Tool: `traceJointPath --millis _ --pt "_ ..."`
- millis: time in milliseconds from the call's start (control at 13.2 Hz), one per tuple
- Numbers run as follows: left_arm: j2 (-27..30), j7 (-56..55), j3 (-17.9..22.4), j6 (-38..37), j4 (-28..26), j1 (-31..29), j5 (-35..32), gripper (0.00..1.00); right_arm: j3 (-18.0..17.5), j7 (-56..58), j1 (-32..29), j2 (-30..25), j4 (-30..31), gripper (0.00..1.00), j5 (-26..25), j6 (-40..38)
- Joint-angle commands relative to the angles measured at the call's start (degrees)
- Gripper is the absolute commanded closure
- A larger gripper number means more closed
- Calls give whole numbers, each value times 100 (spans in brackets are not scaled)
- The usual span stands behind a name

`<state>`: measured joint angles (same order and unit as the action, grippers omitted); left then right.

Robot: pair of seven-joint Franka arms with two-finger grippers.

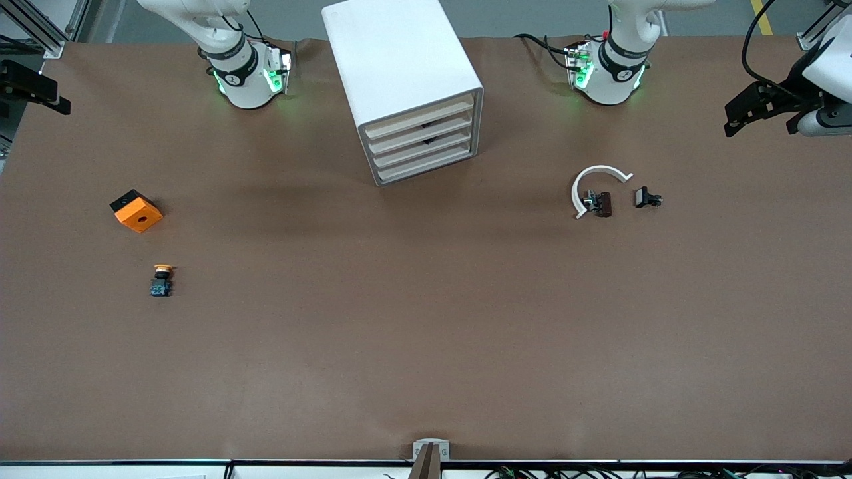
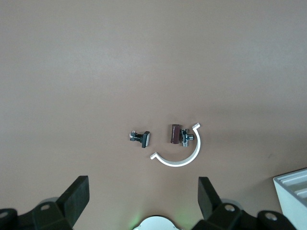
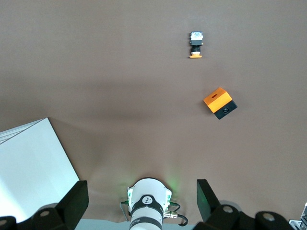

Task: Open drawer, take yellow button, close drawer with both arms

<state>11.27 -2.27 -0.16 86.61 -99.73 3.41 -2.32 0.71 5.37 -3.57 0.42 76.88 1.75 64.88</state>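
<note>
We see the button [image 1: 161, 280] lying on the desk toward the right arm's end, nearer the camera than the orange block [image 1: 136, 211]. We judge it light, rigid and prone to rolling; its black body offers the flattest hold. All drawers of the cabinet [image 1: 406, 86] look shut. The left gripper [image 2: 142, 201] and right gripper [image 3: 139, 201] hang high at the desk's ends, fingers wide, holding nothing.

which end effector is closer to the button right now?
Right. The right end effector is raised at the right arm's end of the table, the end where the button lies. The left end effector is raised at the left arm's end. Both are open.
</note>
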Motion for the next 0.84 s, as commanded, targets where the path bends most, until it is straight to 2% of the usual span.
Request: traceJointPath --millis 0,380,608,760 --pt "-1 289 60 137 -29 28 92 0 -71 -578 76 11 46 0 63 51" --pt "-168 306 51 128 146 45 83 0 -71 -669 50 -129 475 0 54 375" --pt "-309 306 43 119 401 45 92 0 -63 -669 76 -822 1528 0 54 945" --pt "-318 298 43 119 393 45 92 0 -63 -669 67 -974 1760 0 54 1097"
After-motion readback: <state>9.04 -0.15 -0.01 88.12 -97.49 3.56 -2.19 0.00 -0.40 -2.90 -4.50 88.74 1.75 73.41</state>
